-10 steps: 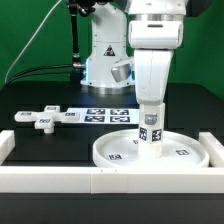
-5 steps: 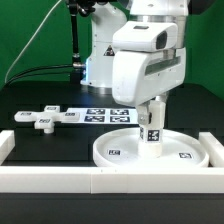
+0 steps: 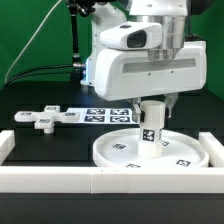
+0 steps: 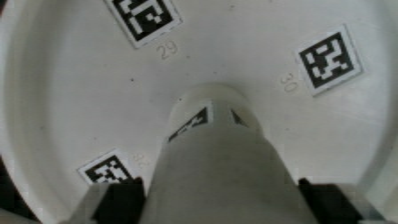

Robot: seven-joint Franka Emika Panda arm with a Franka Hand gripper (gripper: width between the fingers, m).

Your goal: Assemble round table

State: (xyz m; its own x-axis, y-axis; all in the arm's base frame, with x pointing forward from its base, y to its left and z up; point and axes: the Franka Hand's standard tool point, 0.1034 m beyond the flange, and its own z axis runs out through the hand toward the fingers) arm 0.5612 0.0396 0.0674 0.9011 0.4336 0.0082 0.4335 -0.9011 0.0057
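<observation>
Leg stands upright on disc, within gripper.

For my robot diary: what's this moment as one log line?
leg: upright on disc | gripper: around leg top, grip unclear | cross base: lying apart

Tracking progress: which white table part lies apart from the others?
The cross-shaped base, lying flat and alone at the exterior view's left. The leg stands upright on the disc.
</observation>
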